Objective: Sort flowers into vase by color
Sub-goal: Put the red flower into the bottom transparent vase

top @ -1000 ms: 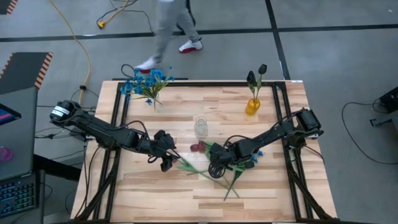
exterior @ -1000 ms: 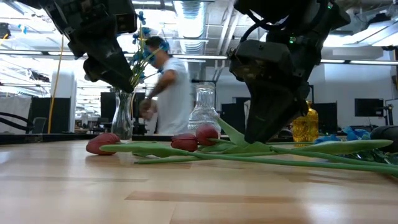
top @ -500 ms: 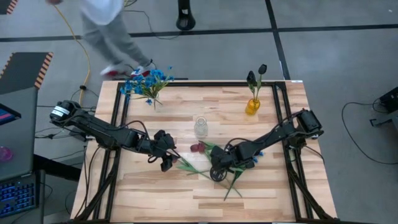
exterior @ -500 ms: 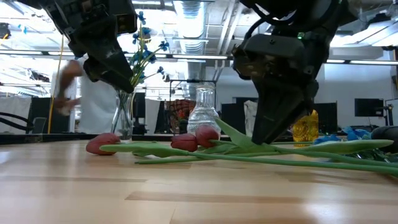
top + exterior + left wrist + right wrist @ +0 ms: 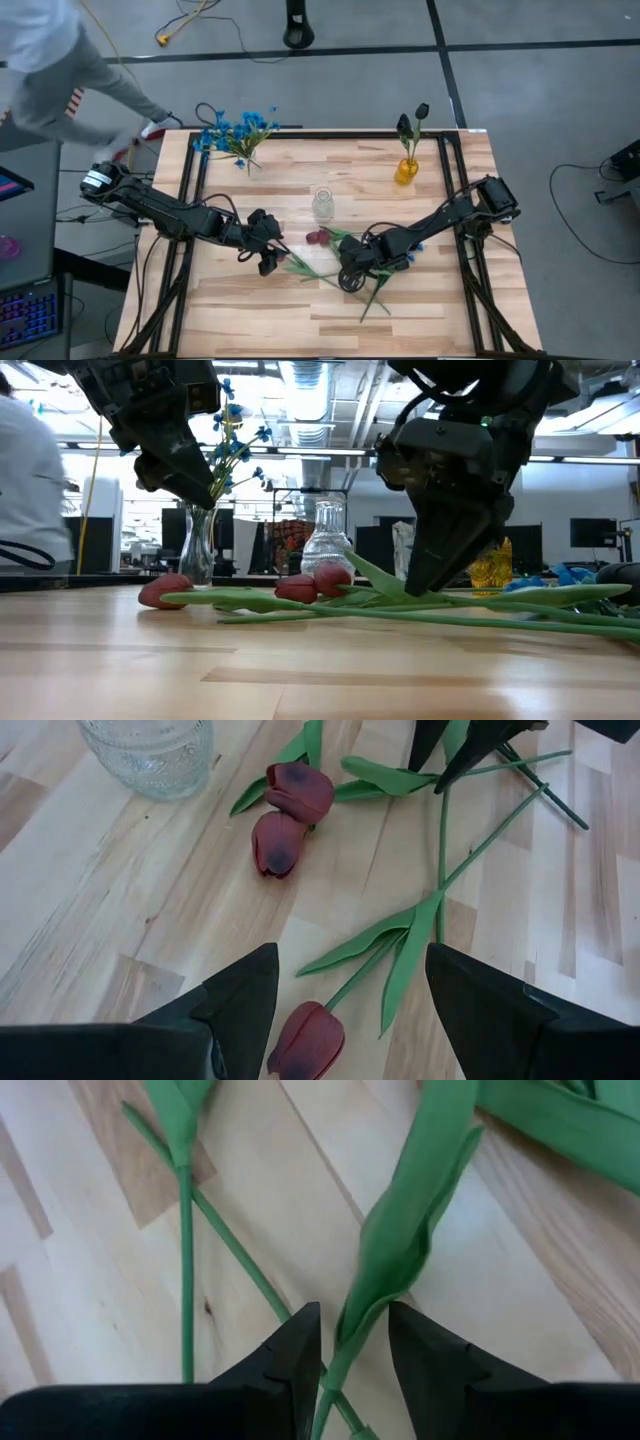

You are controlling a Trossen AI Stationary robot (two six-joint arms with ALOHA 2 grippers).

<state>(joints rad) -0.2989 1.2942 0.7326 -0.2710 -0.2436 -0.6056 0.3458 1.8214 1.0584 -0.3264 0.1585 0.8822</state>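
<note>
Three dark red flowers lie on the table: two buds [image 5: 318, 237] together near the middle and a third bud [image 5: 305, 1040] nearer the left arm, with their green stems [image 5: 372, 296] crossing. An empty clear vase [image 5: 322, 203] stands behind them. My right gripper [image 5: 346, 272] is down on the stems, part open around one. My left gripper [image 5: 268, 258] hangs open above the table, with the third bud below the gap between its fingers [image 5: 240, 1005]. Blue flowers [image 5: 240, 130] stand in a vase at the far left. Dark buds [image 5: 420, 112] stand in a yellow vase [image 5: 405, 170]. My right gripper has a green stem where a long leaf joins it [image 5: 352, 1325], between its two fingers [image 5: 300, 1345]. The fingers come slanting down from above and lie across the stem. The stem [image 5: 470, 615] lies on the table, not lifted.
A blue sprig [image 5: 570, 573] lies at the right side near the right arm. A dark frame [image 5: 190, 170] borders the tabletop. Bare wood [image 5: 260, 310] stretches along the near edge. A person [image 5: 60, 70] is beyond the far left corner.
A person behind the table's far edge has walked toward the left. The flowers lie where they were.
</note>
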